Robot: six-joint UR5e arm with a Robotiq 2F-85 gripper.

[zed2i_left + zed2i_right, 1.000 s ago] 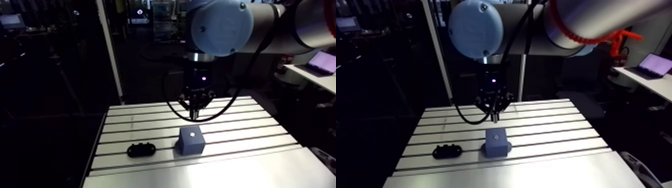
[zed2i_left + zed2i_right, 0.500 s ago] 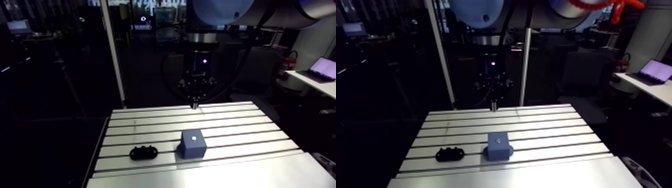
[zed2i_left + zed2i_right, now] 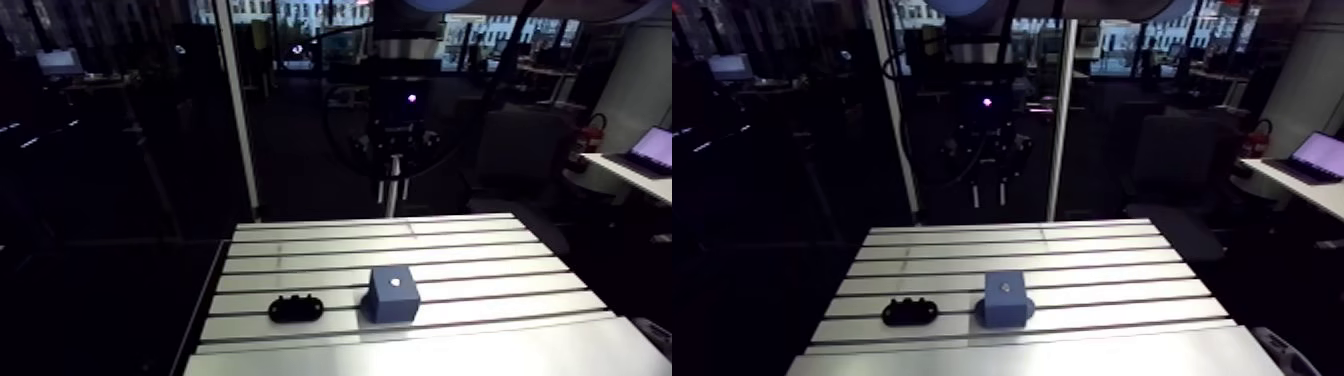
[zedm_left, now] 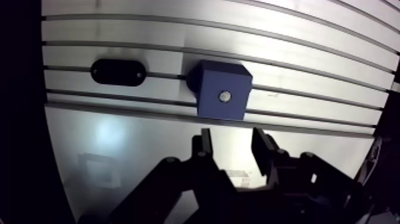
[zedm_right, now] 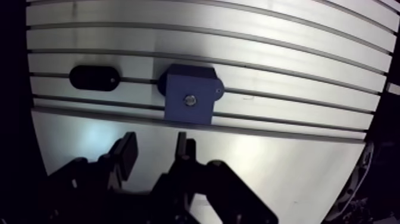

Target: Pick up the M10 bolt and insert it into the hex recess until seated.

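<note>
A blue block [image 4: 221,89] stands on the slotted table [image 3: 480,260]. A small silver bolt head [image 4: 225,95] sits in the middle of the block's top face, also seen as a bright dot on the block [image 3: 393,294] in the arm view. My gripper [image 4: 233,146] hangs high over the table, well clear of the block, which lies ahead of the fingers in the wrist view. The fingers [image 4: 205,143] stand apart with nothing between them, so the gripper is open. In the arm view the gripper [image 3: 391,188] hangs above the table's far edge.
A black oval part [image 4: 118,72] with small holes lies on the table beside the block, a short gap apart; it also shows as the black part [image 3: 296,308] in the arm view. A smooth plate [image 4: 149,143] borders the slotted rows under the gripper.
The gripper has risen from just above the block to well above it. The arm view shifted with the arm. Block, bolt and black part have not moved.
</note>
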